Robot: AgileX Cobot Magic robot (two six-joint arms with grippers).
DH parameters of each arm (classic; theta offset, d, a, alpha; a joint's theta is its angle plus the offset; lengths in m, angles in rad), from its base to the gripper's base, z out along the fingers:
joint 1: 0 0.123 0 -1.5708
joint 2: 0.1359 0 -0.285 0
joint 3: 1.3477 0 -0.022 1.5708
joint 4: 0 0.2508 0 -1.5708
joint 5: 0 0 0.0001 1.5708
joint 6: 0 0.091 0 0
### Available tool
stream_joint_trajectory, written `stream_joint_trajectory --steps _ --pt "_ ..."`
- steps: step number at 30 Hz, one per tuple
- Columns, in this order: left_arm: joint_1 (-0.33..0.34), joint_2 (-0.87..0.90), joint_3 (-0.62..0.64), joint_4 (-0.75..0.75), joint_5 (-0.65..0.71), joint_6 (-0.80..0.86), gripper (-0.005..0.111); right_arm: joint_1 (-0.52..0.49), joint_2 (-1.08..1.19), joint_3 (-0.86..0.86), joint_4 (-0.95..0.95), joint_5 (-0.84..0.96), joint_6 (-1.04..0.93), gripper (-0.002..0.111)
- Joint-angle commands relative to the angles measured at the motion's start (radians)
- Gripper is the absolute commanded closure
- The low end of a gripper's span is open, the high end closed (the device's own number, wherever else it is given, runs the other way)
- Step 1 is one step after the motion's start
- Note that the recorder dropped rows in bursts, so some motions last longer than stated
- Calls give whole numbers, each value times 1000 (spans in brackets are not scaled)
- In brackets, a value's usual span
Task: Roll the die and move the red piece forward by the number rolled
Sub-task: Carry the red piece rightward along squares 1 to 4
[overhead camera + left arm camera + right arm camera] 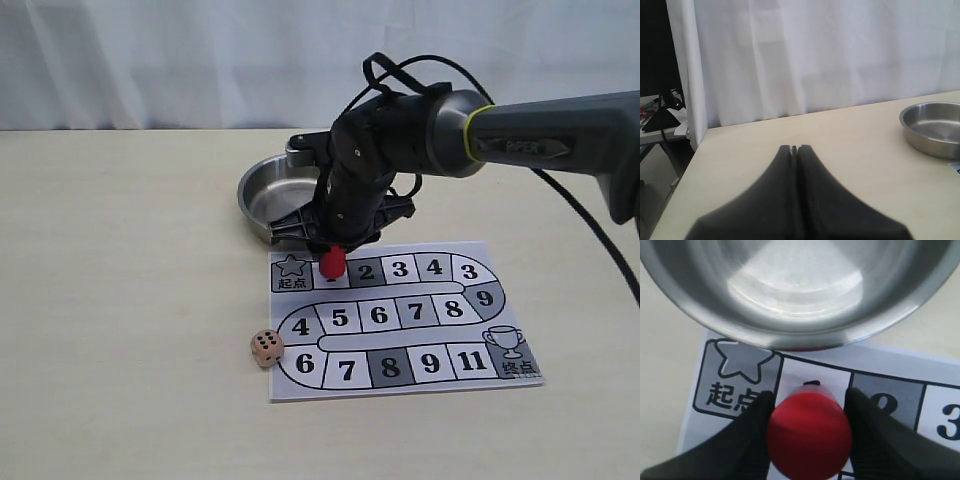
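The red piece (809,436) stands at square 1 of the game board (415,338), between the star square and square 2. The right pincer (809,407) is clamped on its 2 sides from above. Just behind the board, the steel bowl (262,195) shows its shiny inside and outer side. The die (266,348) lies on the surface (120,300) just beside the board, near squares 4 and 6, apart from this pincer. The left pincer (795,149) has its fingers pressed together.
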Motion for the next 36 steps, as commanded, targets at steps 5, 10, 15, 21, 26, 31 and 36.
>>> stream_joint_trajectory --steps 5,10,15,21,26,31,36 --pt "-1 0 2 2 -6 -4 107 -4 41 2 -8 5 -4 104" --pt "-1 0 2 2 -6 -4 107 -11 9 2 -19 5 -4 104" --pt "-1 0 2 2 -6 -4 107 -50 -28 2 -36 24 -4 104" --pt "-1 0 2 2 -6 -4 107 -89 -33 2 -36 60 -4 104" --pt "-1 0 2 2 -6 -4 107 -87 -33 36 -36 14 -4 104" --pt "-1 0 2 2 -6 -4 107 -87 -33 106 -37 -56 5 104" --pt "-1 0 2 2 -6 -4 107 -87 -33 119 -37 -40 5 104"
